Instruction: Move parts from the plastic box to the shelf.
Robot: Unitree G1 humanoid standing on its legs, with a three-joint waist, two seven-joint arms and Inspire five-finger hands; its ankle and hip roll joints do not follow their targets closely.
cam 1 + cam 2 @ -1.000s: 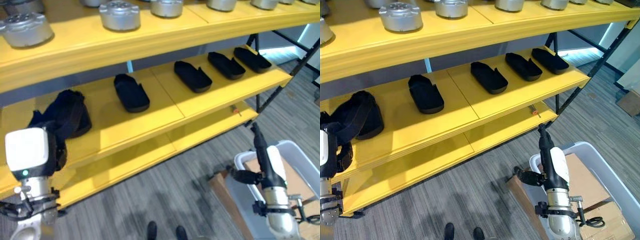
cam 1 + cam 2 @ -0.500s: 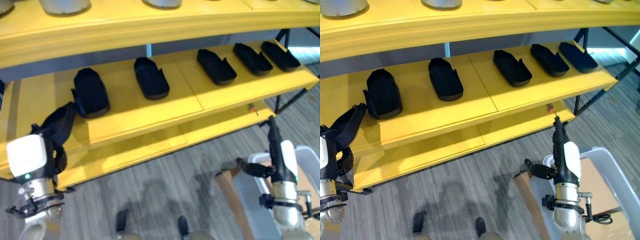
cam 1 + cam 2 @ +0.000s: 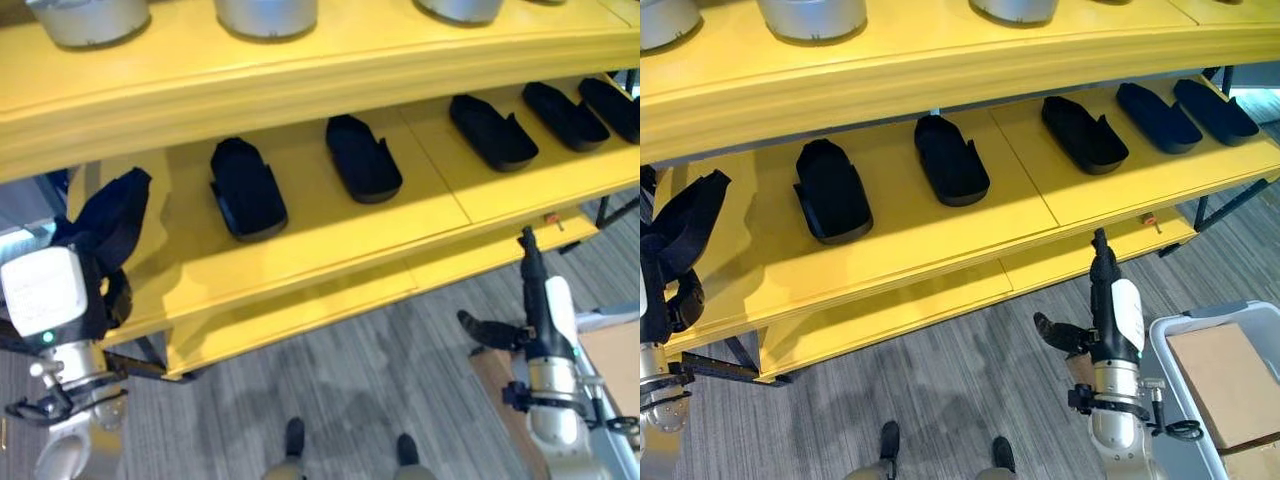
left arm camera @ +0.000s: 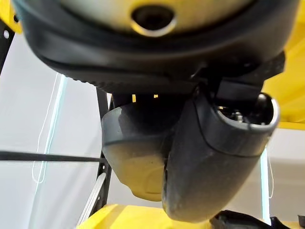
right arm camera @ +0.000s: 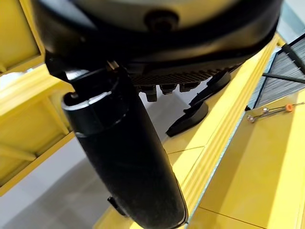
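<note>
The newest black part [image 3: 830,190] now lies by itself at the left end of the yellow shelf [image 3: 940,262], on the middle board, first in a row with four more black parts [image 3: 951,160] that runs off to the right, each well apart from the next. A second ago the left hand [image 3: 685,225] was by this part; half a second ago the hand had drawn back, and now it hangs off the shelf's left end, clear of the part, its fingers [image 3: 118,205] loosely straight and holding a black item. The whole view has also swung, so we put the row's shift across the picture down to the camera and not to the parts. We judge this placement finished, and the next part has yet to be placed. The right hand [image 3: 1102,300] stands low in front of the bottom board, fingers straight up, thumb out to the side, empty. Just beside it is the grey plastic box [image 3: 1200,318], with brown cardboard [image 3: 1220,380] lying in it; we cannot tell whether any parts remain inside. Round silver parts [image 3: 810,15] sit on the top board, and a small orange-tipped tool [image 3: 1150,220] lies on the bottom one. We can make out no label or writing on the parts, the shelf or the box.
</note>
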